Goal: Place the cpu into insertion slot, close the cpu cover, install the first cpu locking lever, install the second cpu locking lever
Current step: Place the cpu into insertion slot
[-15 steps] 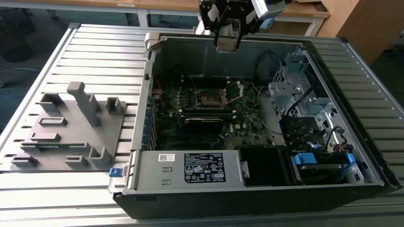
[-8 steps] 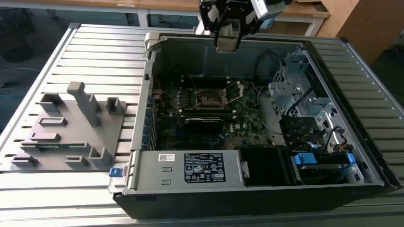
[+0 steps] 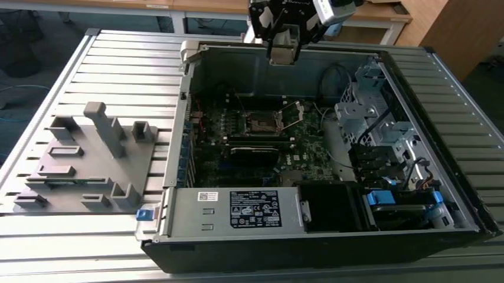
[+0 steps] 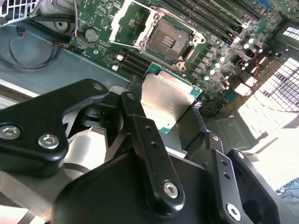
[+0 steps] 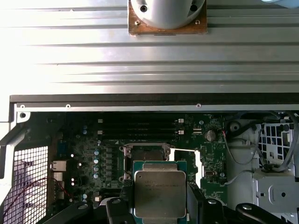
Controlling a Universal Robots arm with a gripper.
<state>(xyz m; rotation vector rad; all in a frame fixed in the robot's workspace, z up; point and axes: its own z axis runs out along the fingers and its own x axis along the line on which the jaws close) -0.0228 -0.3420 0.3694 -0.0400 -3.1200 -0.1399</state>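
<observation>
Ribbed aluminium table: the work surface, on which all items below are set.

Item 1. Computer case, black, laid on its side with the interior exposed. A green motherboard is seen on its floor.

Item 2. Grey fixture block with upright pegs and pockets, placed beside the case towards the exterior view's left.

Item 3. Gripper, black, held above the case over its far wall. Its fingers are pressed in on the cpu and pinch it by two opposite edges.

Item 4. Cpu, square, with a dull silver top and a green border. It is carried flat in the gripper, metal side towards the wrist cameras, clear of the board and apart from the socket.

Item 5. Insertion slot, a square black socket with a metal rim near the middle of the motherboard. Its dark recessed centre is left uncovered.

Item 6. Cpu cover, a thin silver frame, swung up and open at one side of the slot.
</observation>
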